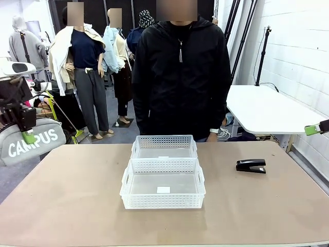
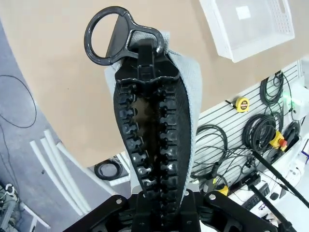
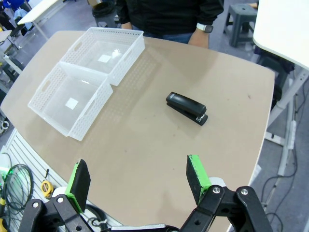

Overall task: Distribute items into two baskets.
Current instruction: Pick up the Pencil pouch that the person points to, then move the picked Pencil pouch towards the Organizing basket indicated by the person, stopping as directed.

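My left claw point(image 2: 146, 54) is clamped on the CAMPUS piece point(image 1: 36, 145), held up at the table's left edge. My right claw point(image 3: 137, 180) stands apart, raised well clear of the stapler point(image 3: 187, 108). The stapler lies on the table right of the two touching baskets point(image 1: 162, 165).

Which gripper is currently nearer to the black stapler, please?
The right. The right gripper hangs open above and to the right of the stapler, near the table's right edge. The left gripper holds the grey fabric piece at the far left side.
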Controlling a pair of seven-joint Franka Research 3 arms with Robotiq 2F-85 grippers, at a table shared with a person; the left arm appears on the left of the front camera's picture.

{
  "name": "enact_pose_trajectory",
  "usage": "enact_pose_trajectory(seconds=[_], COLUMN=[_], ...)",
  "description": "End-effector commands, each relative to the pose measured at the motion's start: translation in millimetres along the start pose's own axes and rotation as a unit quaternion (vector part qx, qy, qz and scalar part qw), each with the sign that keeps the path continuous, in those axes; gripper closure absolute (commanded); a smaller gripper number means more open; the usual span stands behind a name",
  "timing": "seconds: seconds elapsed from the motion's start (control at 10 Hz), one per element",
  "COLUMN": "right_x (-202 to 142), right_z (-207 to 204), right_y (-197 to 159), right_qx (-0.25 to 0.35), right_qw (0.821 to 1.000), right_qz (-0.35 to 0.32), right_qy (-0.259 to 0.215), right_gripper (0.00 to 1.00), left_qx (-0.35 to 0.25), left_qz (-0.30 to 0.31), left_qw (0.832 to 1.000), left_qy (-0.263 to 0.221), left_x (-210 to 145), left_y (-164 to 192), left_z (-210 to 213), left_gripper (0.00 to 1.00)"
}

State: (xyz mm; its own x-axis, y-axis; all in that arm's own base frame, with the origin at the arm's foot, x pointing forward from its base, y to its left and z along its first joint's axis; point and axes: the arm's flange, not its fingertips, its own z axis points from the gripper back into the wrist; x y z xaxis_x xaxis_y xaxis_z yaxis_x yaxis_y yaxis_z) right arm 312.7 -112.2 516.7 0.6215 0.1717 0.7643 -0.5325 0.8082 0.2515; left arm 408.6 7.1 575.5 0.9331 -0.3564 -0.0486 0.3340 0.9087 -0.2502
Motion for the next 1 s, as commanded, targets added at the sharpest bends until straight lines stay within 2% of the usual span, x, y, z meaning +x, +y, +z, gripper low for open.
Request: enact_pose_trajectory(seconds=[0.0,0.9], right_x=[1.0,1.0], right_z=[-1.2,-1.2], right_y=[0.8,0.8], right_qx=[0.007,0.007], right_qw=[1.000,1.000], right_qz=[-0.006,-0.006], right_qy=[-0.001,-0.001], right_gripper=[0.00,0.00], left_qx=[0.008,0.008], left_qz=[0.013,0.013], left_qw=[1.000,1.000], left_qy=[-0.021,-0.021], left_x=[-2.1,-2.1], left_y=[-2.0,-2.0], left_z=[4.5,4.5], left_gripper=[0.85,0.85])
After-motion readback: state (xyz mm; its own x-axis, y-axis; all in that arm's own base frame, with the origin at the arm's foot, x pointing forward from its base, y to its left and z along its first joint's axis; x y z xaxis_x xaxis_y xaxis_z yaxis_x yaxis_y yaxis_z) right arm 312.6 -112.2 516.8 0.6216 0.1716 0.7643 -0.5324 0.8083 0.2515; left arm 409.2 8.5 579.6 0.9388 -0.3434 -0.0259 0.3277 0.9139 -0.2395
